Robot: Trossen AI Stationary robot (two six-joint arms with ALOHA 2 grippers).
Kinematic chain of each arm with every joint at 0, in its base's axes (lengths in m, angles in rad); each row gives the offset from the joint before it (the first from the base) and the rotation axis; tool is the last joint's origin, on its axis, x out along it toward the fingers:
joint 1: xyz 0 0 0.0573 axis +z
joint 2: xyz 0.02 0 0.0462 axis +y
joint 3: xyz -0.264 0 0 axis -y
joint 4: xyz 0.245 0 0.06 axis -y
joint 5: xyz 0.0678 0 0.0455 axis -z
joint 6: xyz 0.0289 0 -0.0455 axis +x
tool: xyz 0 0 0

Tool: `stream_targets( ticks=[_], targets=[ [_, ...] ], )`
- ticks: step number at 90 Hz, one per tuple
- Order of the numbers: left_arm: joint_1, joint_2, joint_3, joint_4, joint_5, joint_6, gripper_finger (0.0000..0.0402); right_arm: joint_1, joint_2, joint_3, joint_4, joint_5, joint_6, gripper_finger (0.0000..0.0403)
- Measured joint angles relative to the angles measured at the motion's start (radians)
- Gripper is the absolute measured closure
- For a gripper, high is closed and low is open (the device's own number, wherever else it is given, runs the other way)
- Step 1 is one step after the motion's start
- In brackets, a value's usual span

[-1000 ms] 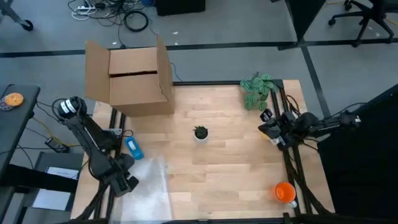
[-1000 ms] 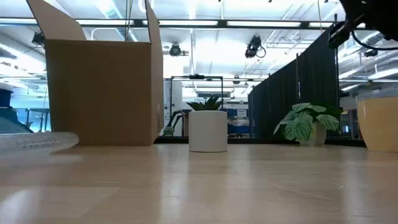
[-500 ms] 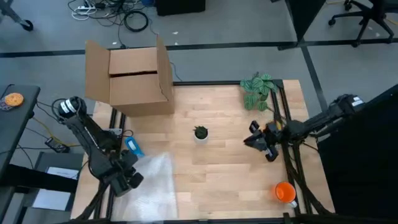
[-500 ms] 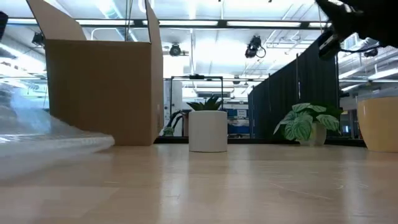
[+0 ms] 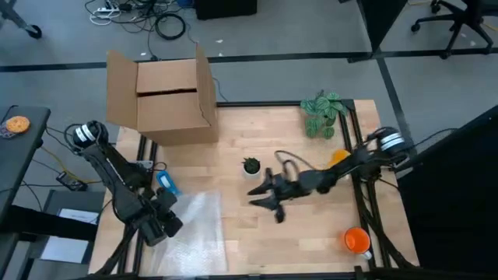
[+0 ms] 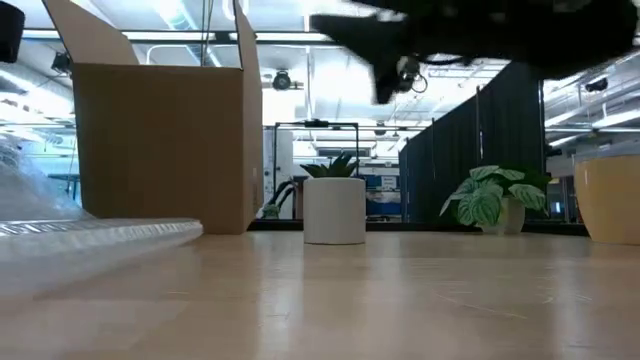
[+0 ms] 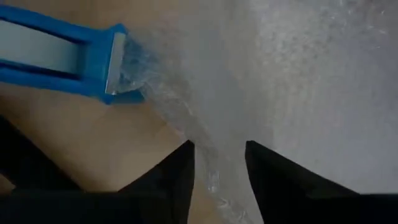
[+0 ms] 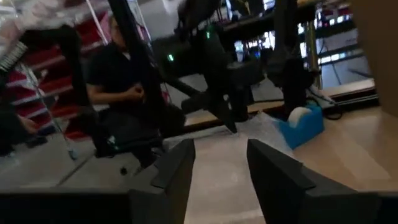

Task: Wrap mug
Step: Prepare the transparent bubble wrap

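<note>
The orange mug (image 5: 356, 239) stands near the table's right front corner, at the right edge of the low view (image 6: 610, 200). A clear bubble wrap sheet (image 5: 198, 229) lies at the front left, low and flat in the low view (image 6: 100, 235). My left gripper (image 5: 166, 225) is open over the sheet's left edge. My right gripper (image 5: 264, 204) hangs open above the table's middle, just in front of a small white plant pot (image 5: 250, 166), with nothing between its fingers (image 8: 180, 168). My left gripper holds its two fingers apart at the bubble wrap's left edge (image 7: 214, 168), coming in low from the table's left side. The edge rises toward the fingers while the rest of the sheet (image 7: 298, 81) lies spread on the table.
A blue tape dispenser (image 5: 167, 184) sits just beyond the left gripper. An open cardboard box (image 5: 167, 97) stands at the far left and a leafy plant (image 5: 323, 113) at the far right. A person (image 8: 124, 93) sits beyond the table's left side.
My right arm has swung from the table's right edge toward the left, out over the middle, ending near the white pot. My left gripper has shifted slightly toward the right, drawing the bubble wrap farther onto the table, where it spreads wider.
</note>
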Motion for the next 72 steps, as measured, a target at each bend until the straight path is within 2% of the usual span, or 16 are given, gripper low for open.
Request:
stream_targets(
  ticks=[34,47,61,72],
  targets=[
    [-0.007,0.003,0.000,0.019,-0.161,0.002,0.0273,0.008,0.264,0.455,-0.486,-0.004,0.015,0.0277],
    [-0.007,0.003,0.000,0.071,-0.195,0.057,0.0273,0.015,0.348,0.611,-0.704,0.000,-0.006,0.0277],
    [-0.005,0.003,0.000,0.099,-0.247,0.079,0.0273,0.016,0.438,0.739,-0.880,0.003,-0.012,0.0277],
    [-0.005,0.003,0.000,0.101,-0.283,0.092,0.0273,0.014,0.501,0.800,-0.942,0.007,-0.017,0.0278]
  ],
)
